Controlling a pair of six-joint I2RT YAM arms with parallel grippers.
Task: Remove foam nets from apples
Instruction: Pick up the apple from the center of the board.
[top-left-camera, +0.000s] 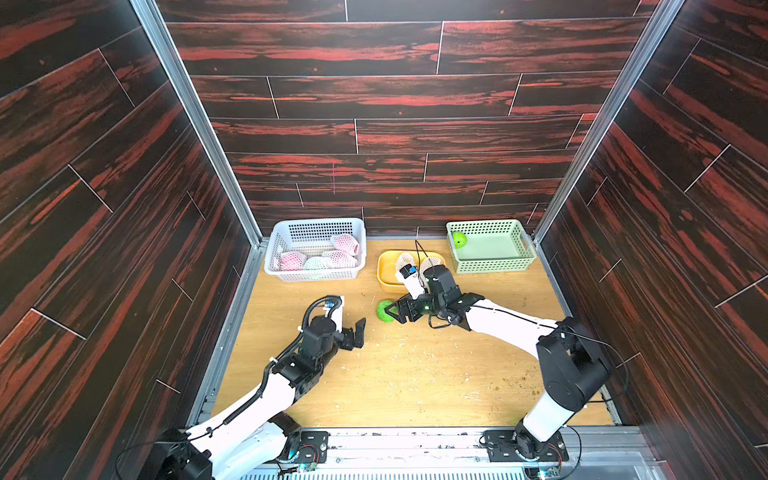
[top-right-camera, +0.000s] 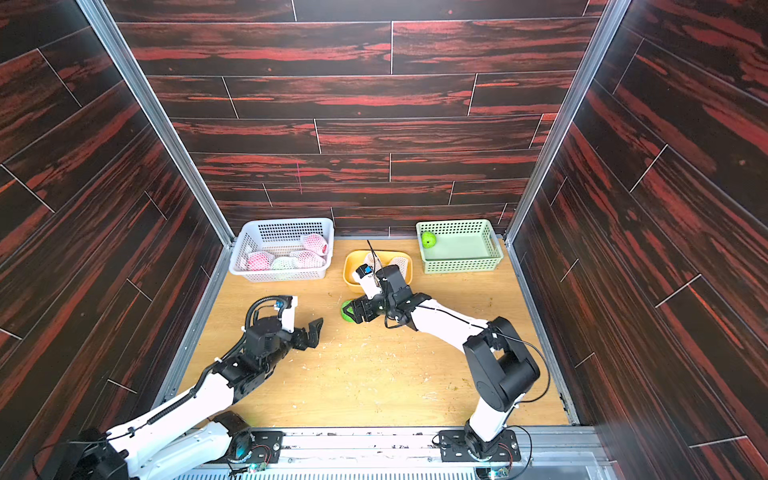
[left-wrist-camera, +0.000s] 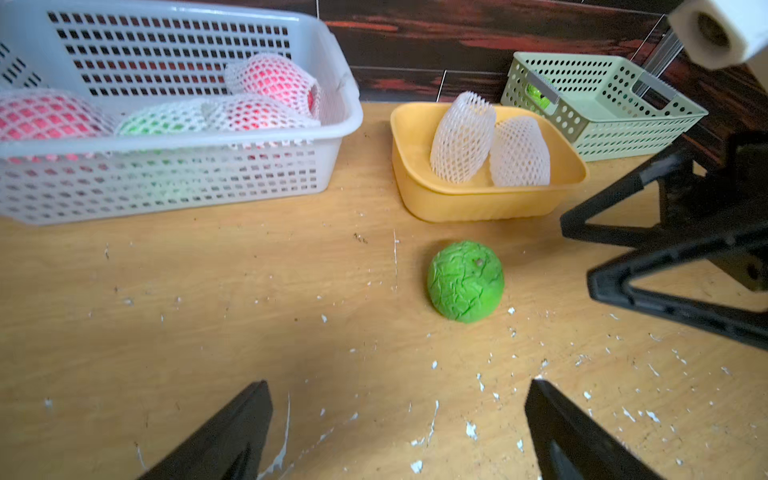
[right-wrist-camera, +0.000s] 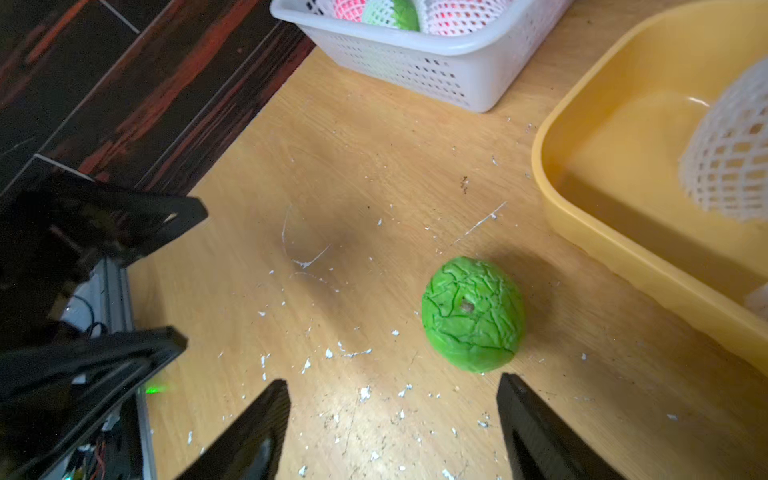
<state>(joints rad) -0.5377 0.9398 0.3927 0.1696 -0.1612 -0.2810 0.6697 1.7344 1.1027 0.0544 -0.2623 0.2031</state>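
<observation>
Two bare apples (left-wrist-camera: 465, 280), two empty nets (left-wrist-camera: 463, 139)

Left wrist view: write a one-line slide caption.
Bare green apple on table; two empty foam nets in yellow tray; netted apples in white basket.

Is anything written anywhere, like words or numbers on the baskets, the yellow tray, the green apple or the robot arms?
No text can be read in any view.
White basket: no writing shows.
Green basket: no writing shows.
Yellow tray: no writing shows.
Green apple: only cracks in its skin, no sticker.
Small boards by the arm bases: too small to tell.
</observation>
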